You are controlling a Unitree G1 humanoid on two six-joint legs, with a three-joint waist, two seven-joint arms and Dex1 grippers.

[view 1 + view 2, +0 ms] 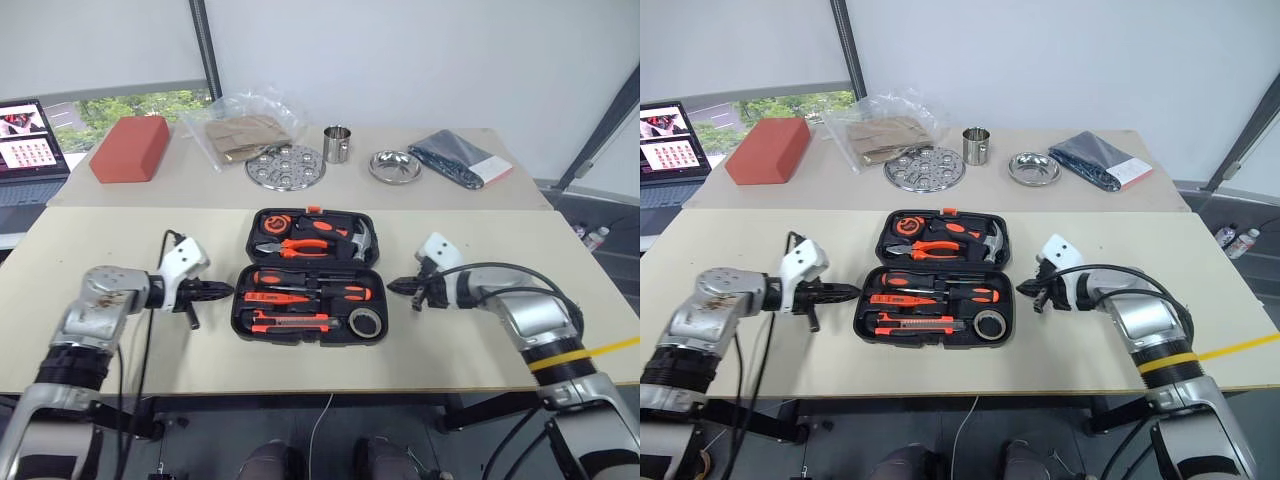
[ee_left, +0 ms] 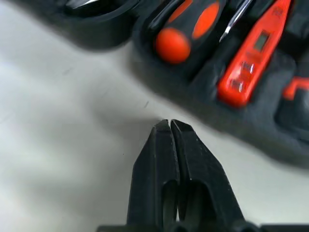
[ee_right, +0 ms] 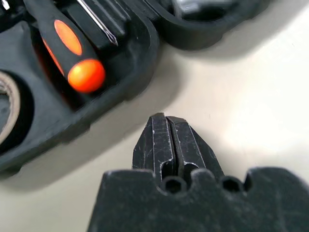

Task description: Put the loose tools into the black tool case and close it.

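A: At the centre of the frame lies the black tool case (image 1: pixel 312 276), opened flat on the near tabletop (image 1: pixel 100 250), lid half toward the top, base half toward the bottom, an orange latch on its far edge.

B: And the tools?

A: All seated in recesses. Base half: two screwdrivers (image 1: pixel 300 279) with orange and black handles, a slim orange tester pen (image 1: pixel 275 297), a long utility knife (image 1: pixel 290 322) and one grey tape roll (image 1: pixel 367 322) at lower right. Lid half: orange pliers (image 1: pixel 300 246), a hammer (image 1: pixel 360 238) and a tape measure (image 1: pixel 273 222).

B: Anything loose beside it?

A: I see nothing between the case and either claw. The left claw (image 1: pixel 226 292), fingers pressed together and holding nothing, sits just beside the case's left edge; the right claw (image 1: pixel 393 285), likewise closed and empty, just beside the right edge.

B: What about farther back?

A: On the far tabletop: one red block (image 1: pixel 130 148) at upper left, one clear bag of brown paper (image 1: pixel 243 132), one perforated steel dish (image 1: pixel 285 166), one steel cup (image 1: pixel 338 144), one small steel bowl (image 1: pixel 394 166), one dark pouch (image 1: pixel 462 158) at upper right, well apart from the case. A laptop (image 1: pixel 28 150) shows at the left edge
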